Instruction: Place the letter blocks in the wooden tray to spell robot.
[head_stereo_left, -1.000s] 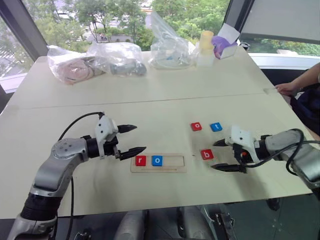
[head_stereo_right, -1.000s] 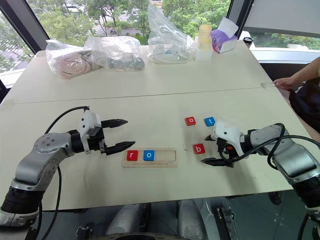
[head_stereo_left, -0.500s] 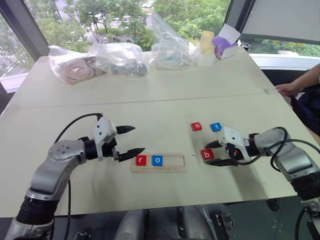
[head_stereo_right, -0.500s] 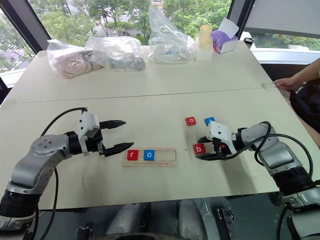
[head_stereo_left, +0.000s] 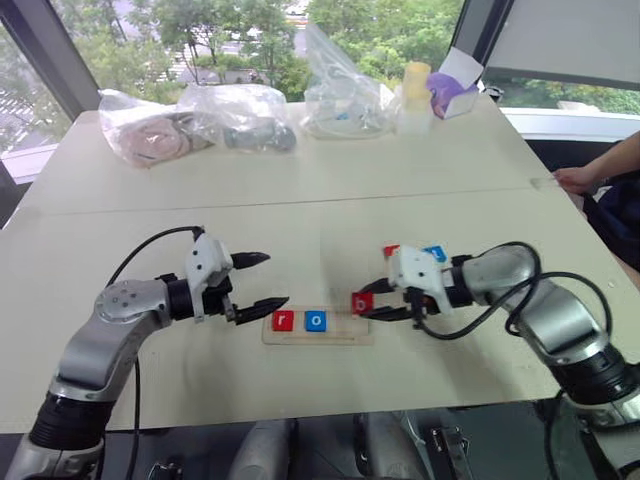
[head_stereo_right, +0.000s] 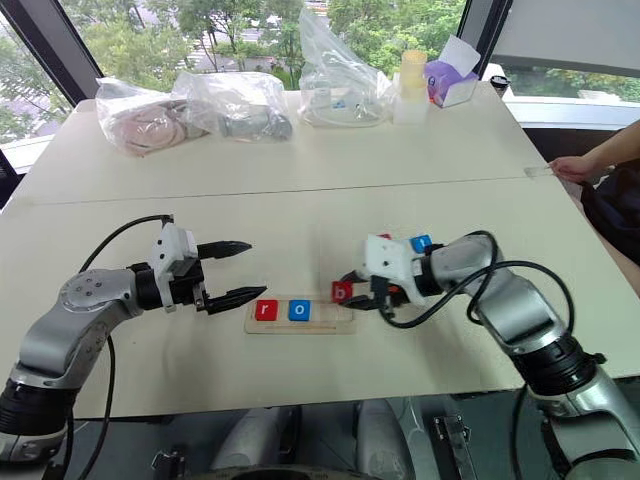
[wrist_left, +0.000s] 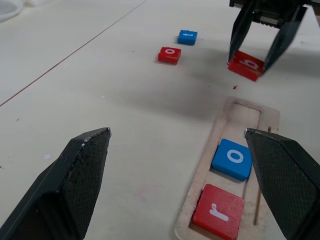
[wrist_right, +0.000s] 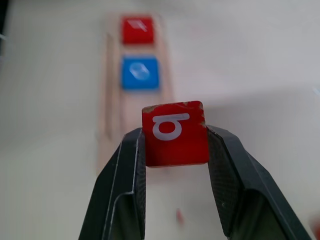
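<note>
desk (head_stereo_left: 320, 190): big pale matte slab with a seam line running across it. Pretty slick looking, so a dropped tile could skid off somewhere annoying.
wooden tray (head_stereo_left: 316, 325): light wood, narrow and shallow, rounded corners, sitting at the near middle of the desk. Nothing's pinning it down, so my worry is a low approach nudges the rim and shoves the whole thing sideways.
left end effector (head_stereo_left: 268, 282): two black fingers spread wide, holding nothing, parked just off the tray's "r" end. Close enough to bump the tray if it twitches.
right end effector (wrist_right: 175, 150): clamped on the red b block (wrist_right: 174, 133), held in the air by the tray's empty end. It's pinched by two edges only and looks a bit tilted, so it could land cocked on the rim instead of dropping flat into the third slot.
placed blocks: red r (wrist_left: 218, 212) and blue o (wrist_left: 233, 158), flat glossy squares side by side in the tray. A sloppy drop might knock the o.
loose blocks: red o (wrist_left: 169, 54) and blue t (wrist_left: 187, 37) sit on the desk beyond the tray.
</note>
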